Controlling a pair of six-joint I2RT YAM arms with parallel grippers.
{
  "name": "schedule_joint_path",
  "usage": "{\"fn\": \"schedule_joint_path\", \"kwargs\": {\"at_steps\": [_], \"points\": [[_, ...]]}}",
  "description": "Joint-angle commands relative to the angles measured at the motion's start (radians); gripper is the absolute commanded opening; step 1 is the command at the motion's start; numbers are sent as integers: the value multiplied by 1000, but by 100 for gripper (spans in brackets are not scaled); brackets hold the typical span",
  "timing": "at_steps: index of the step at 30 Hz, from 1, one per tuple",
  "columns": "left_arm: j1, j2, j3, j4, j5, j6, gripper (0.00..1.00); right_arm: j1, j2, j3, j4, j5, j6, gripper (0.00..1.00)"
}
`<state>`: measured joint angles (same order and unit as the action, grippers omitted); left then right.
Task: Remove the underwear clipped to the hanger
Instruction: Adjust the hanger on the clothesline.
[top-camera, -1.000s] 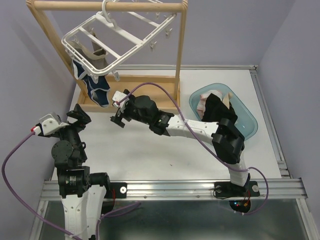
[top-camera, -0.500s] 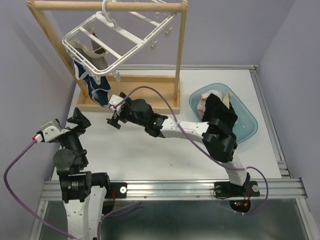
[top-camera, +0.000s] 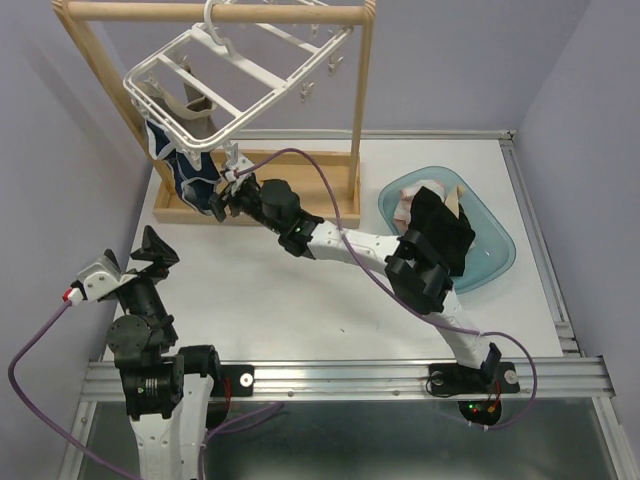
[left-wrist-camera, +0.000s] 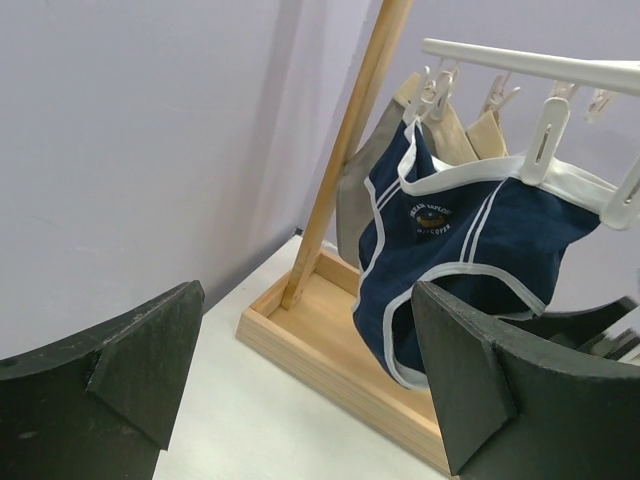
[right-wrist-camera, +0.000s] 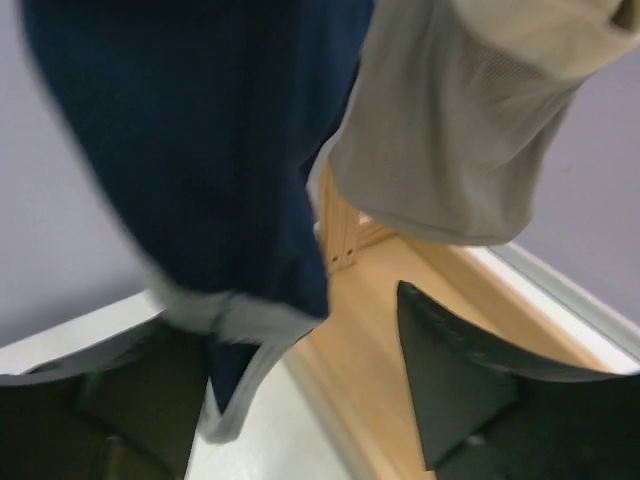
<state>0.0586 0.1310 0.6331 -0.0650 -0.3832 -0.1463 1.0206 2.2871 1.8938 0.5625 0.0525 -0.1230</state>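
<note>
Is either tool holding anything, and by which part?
Nothing held. Left tool open, empty; right tool open beside the bottom hem of the navy underwear.

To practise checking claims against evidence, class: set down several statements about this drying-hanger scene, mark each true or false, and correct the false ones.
1. The navy underwear hangs clipped to the hanger. True.
2. The blue basin is empty. False: garments lie in it.
3. The left gripper grips the navy underwear. False: it is open, apart from the cloth and holding nothing.
4. The right gripper is open at the navy underwear's lower edge. True.
5. The hanger lies flat on the table. False: it hangs by its hook from the wooden rail.
</note>
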Motion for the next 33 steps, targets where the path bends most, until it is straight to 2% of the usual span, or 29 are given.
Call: {"fn": "schedule_joint_path", "kwargs": {"at_steps": [1,2,3,5,6,10,12,13,17,21,26,33], "points": [[-2,-16,31,-1,-19,5,96,-43,9,99,102,-66,117,67],[0,-14,30,-4,-17,2,96,-48,9,105,102,-104,121,59],[-2,-14,33,-9,-11,1,96,-54,9,113,99,-135,164,38],[0,-16,34,-10,-2,-10,96,-63,6,119,93,-204,192,11],[0,-14,37,-12,12,-13,96,-66,0,119,83,-230,213,0],[0,-14,54,-18,62,-18,95,-93,-18,137,-7,-368,278,1],[0,-17,57,-15,105,-7,95,-122,-23,169,-90,-501,308,1],[-2,-18,57,-4,122,-3,95,-132,-21,201,-210,-555,309,0],[0,-7,56,37,225,10,95,-204,-89,147,-269,-813,344,1],[-2,45,51,100,334,-10,93,-269,-145,114,-470,-885,286,1],[-2,93,5,214,441,-50,92,-408,-227,1,-484,-1089,306,0],[-2,234,-7,410,683,-113,91,-542,-333,-122,-489,-1335,312,0]]}}
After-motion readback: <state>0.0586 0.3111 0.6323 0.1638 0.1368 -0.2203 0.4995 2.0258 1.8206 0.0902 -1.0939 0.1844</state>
